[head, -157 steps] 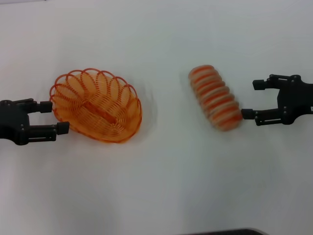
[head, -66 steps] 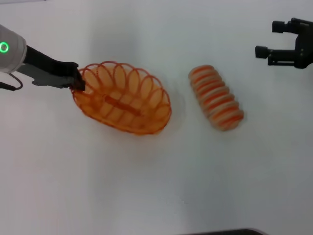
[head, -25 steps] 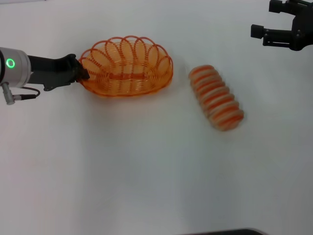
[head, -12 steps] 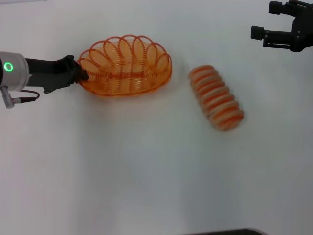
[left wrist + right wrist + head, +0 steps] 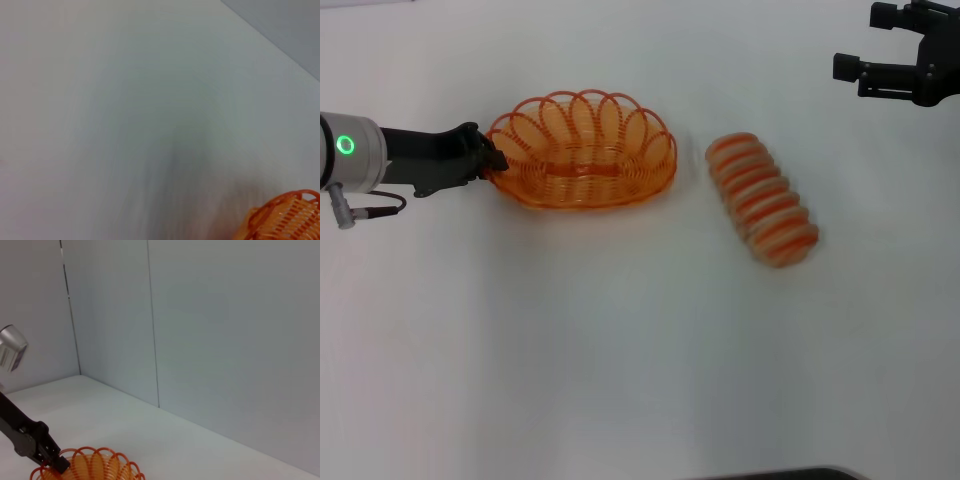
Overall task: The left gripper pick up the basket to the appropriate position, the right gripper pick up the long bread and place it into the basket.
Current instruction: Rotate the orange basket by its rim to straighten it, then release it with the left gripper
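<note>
On the white table (image 5: 620, 350), nearest me, the long bread (image 5: 762, 199) lies where it did before, untouched. Beyond it to the left, I note the basket (image 5: 582, 150) has shifted slightly rightward, the left gripper (image 5: 492, 160) now opening to let go of its left rim. Farthest off, the right gripper (image 5: 854, 68) hovers, jaws wide, higher than before.

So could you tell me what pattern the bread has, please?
The bread has orange and cream stripes across it; the head view shows it best.
</note>
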